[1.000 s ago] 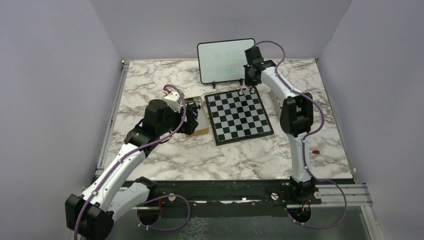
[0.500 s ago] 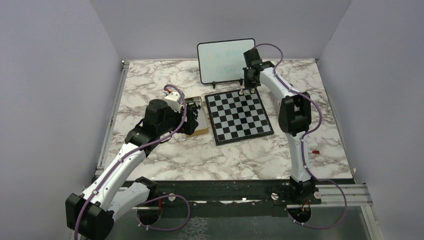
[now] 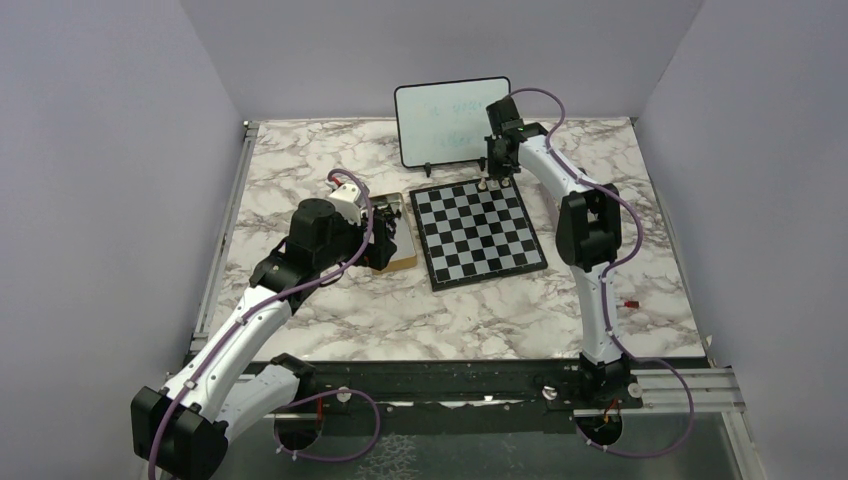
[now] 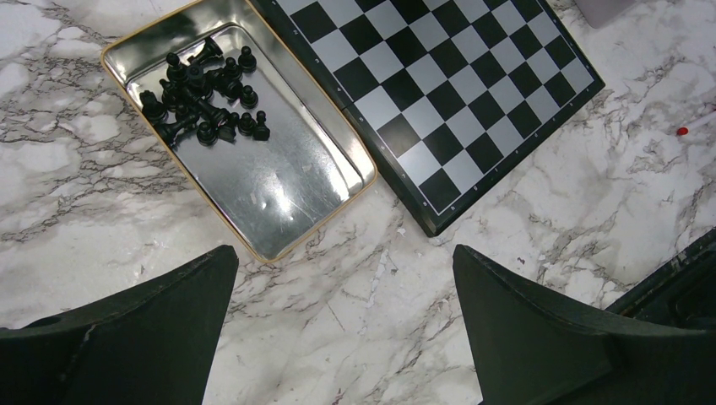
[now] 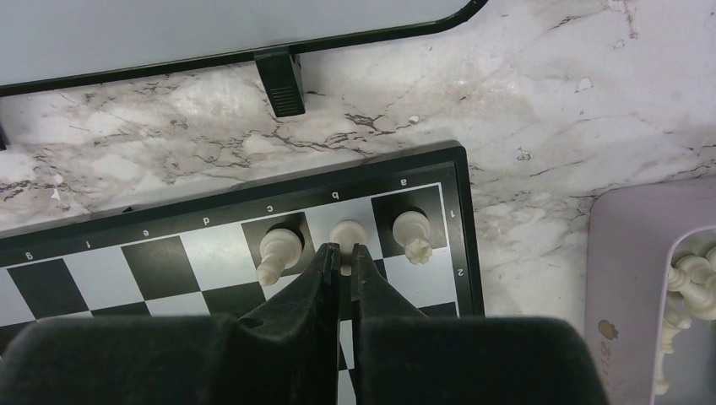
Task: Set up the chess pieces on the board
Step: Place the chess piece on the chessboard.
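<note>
White marble bench (image 3: 330, 310), board (image 3: 478, 232) flat mid-bench, its far edge just in front of the whiteboard (image 3: 452, 120) on its stand. My right end effector (image 5: 344, 253) is down at the board's far right corner, fingers pinched almost fully together on the b-file piece (image 5: 346, 229), a pale chessman standing on the back-row square marked b. Two more pale chessmen stand upright on the same row, the c-file piece (image 5: 279, 249) and the a-file piece (image 5: 411, 232), one either side, neither touching my fingers. More white pieces (image 5: 688, 283) sit in a lilac tray (image 5: 621, 278) on the bench just right of that corner; only part of it shows in my wrist view. My left end effector (image 4: 338, 337) hangs above the bench by the board's left side, fingers spread as wide as they go, holding nothing. Below it a gold-rimmed tin (image 4: 279, 186) lies just beside the board's left edge, black pieces (image 4: 203, 93) heaped at one end, several tipped over. Small red object (image 3: 630, 302) on the bench, well right of the board.
</note>
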Motion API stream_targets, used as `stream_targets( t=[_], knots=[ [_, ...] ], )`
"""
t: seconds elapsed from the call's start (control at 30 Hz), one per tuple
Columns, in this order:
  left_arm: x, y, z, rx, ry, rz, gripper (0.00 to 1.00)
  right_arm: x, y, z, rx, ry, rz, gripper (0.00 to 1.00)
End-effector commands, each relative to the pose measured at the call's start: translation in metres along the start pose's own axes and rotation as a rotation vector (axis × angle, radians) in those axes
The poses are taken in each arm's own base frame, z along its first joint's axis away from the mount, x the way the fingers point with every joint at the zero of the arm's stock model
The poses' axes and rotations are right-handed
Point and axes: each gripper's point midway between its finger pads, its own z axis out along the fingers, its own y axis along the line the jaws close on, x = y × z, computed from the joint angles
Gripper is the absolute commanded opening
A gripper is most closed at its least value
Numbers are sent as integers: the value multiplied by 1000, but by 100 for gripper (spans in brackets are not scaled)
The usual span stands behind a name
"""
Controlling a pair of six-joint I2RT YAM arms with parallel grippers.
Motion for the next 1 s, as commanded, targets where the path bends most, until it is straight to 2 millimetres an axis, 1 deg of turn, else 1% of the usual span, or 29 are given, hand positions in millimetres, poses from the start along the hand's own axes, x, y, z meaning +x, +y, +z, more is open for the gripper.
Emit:
stream_targets(
  t=[0.0,0.33,0.43,0.53,0.67,0.83,0.97],
  knots=[
    [-1,0,-1,-2,-10,14,99,8,4,7,-10,34,-5,12],
    [-2,0,-2,-3,-14,16,99,-2,6,0,-19,7,4,26],
    [-2,1,-3,-11,-19,17,99,-7,7,-5,-22,-7,5,27],
    [-1,3,-1,-19,-13,16,99,-16,8,-15,-33,-27,11,28],
    [1,4,1,-19,1,14,99,-29,7,-38,-37,-67,24,29],
    [2,4,0,-20,-2,9,99,-36,-10,-65,20,-109,36,29],
    [2,1,0,-9,-1,7,99,-35,-32,-79,70,-130,52,28]
  ],
)
